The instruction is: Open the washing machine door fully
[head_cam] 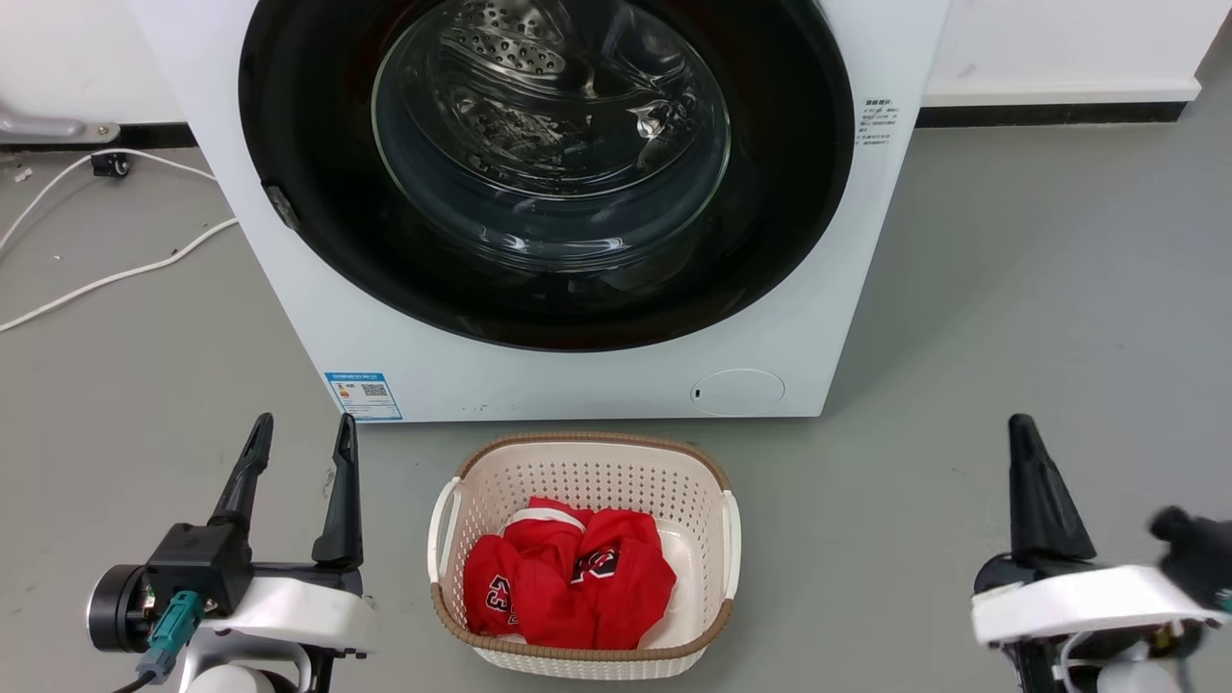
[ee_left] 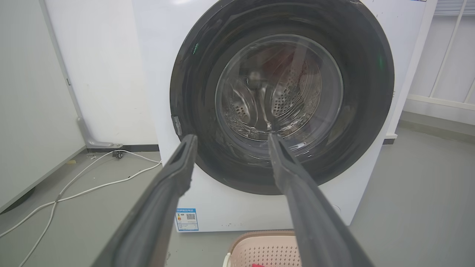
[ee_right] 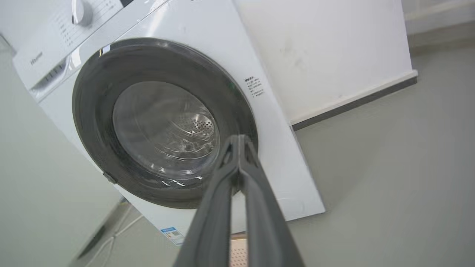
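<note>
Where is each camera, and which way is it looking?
Head view: up on the head, looking forward and down at the door and basket; left gripper and right gripper show.
Left wrist view: low, facing the door straight on; its open fingers show.
Right wrist view: tilted, facing the door from the right; its shut fingers show.
Shared: head and left wrist views both show the basket and blue sticker.
</note>
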